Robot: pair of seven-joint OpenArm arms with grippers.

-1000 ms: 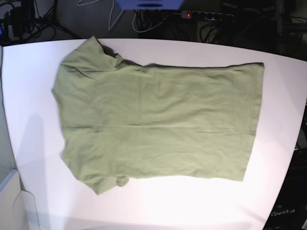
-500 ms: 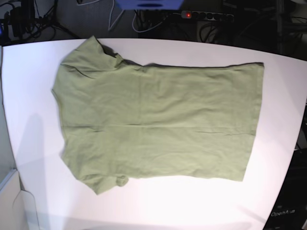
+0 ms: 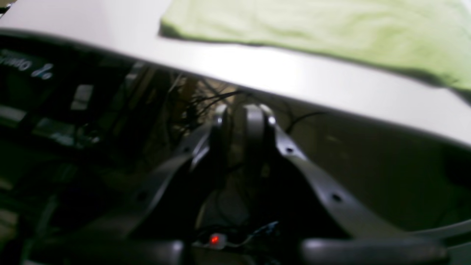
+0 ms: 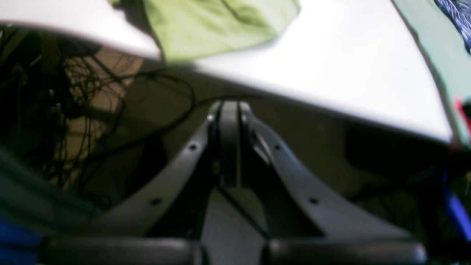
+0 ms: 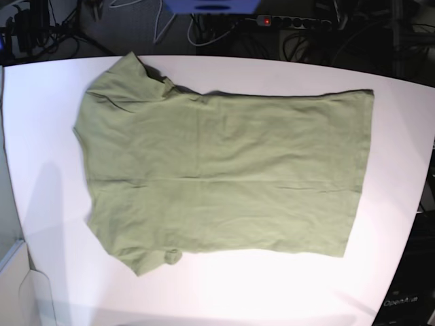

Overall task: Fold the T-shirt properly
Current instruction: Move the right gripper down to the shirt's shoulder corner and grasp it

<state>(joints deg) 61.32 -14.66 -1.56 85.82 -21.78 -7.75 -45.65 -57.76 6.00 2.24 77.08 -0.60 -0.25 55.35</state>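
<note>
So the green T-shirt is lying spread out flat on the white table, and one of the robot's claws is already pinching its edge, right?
Not quite. The T-shirt does lie spread flat on the white table, but no claw is pinching it. Both wrist views show the left gripper and right gripper beyond the table's edge, apart from the cloth.

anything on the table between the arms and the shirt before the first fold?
Nothing visible. The T-shirt lies spread flat on the white table with nothing else on the bare surface around it. Both wrist views look down from beyond the table edge, so the left pincer and right pincer must first come in over that edge.
</note>
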